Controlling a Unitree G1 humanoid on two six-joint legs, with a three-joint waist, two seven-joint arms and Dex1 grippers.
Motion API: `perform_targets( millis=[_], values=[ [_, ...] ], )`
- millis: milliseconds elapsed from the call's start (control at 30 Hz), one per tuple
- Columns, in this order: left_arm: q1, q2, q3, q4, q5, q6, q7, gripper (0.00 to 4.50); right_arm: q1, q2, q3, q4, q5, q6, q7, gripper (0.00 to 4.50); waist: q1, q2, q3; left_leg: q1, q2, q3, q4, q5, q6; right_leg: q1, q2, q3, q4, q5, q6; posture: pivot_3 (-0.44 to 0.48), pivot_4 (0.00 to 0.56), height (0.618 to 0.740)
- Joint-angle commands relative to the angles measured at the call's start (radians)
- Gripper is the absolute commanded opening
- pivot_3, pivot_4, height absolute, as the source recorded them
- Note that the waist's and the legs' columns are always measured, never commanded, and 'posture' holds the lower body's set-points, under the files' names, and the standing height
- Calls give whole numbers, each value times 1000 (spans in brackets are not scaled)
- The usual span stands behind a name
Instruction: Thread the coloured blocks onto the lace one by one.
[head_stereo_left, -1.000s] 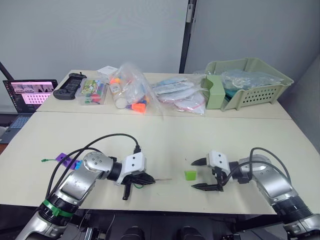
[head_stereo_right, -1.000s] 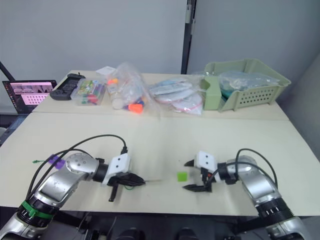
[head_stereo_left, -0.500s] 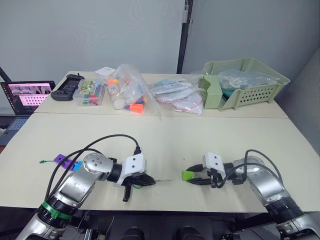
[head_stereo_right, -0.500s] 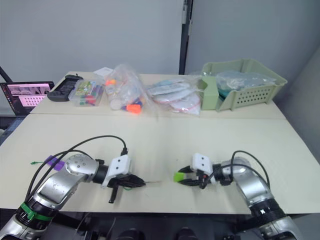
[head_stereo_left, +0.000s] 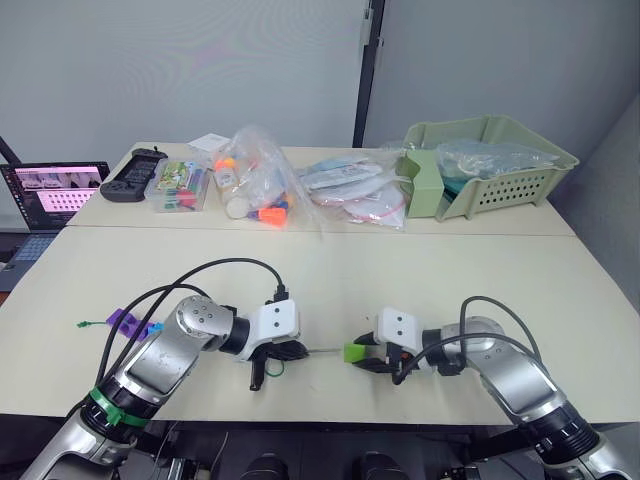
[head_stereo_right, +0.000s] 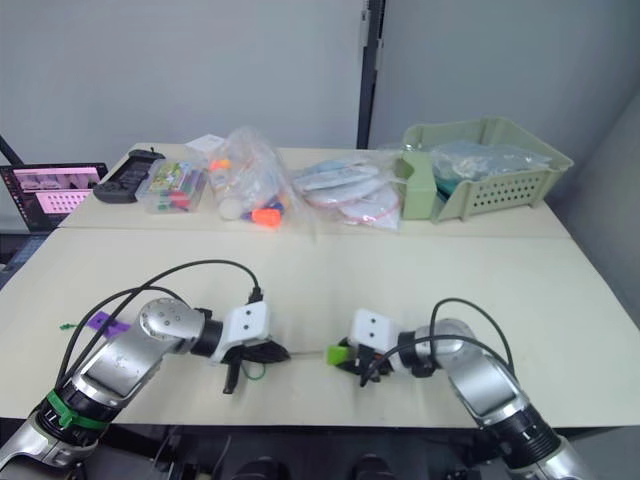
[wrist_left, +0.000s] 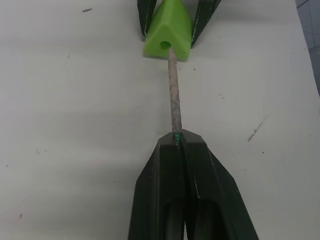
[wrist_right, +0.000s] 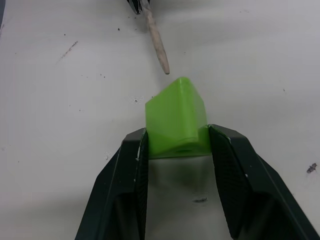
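Observation:
My left gripper is shut on the lace, whose stiff pale tip sticks out beyond the fingertips. A light green block is held just above the table, with my right gripper shut on it. In the left wrist view the tip meets the block's hole. In the right wrist view the tip's end stops just short of the block. The thin green lace trails left to a purple block and a blue block, apparently threaded on it.
Along the back stand a laptop, a black controller, clear bags of toys and a pale green basket. The table's front edge runs close below both grippers.
My right gripper was open beside the light green block, then shut on it and carried it left to the lace tip. The left gripper edged right, still holding the lace.

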Motion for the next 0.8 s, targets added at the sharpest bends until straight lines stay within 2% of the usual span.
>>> perform_targets(
  millis=[33,500,800],
  values=[
    [-24,5,-7,-54,-2,31,4,0,19,-3,30,-19,-18,20,-5,1317,0,0,0,0,0,0,0,0,0,0,0,0,0,0,0,0,150,740],
    [-63,-21,-36,-79,-9,73,10,0,17,-7,45,-57,-27,56,-10,1317,-1,0,0,0,0,0,0,0,0,0,0,0,0,0,0,0,150,740],
    [-140,-130,-116,-8,18,54,27,0,5,12,62,-94,-31,104,-23,1317,-1,0,0,0,0,1,0,0,0,0,0,0,0,0,0,0,150,740]
  ],
)
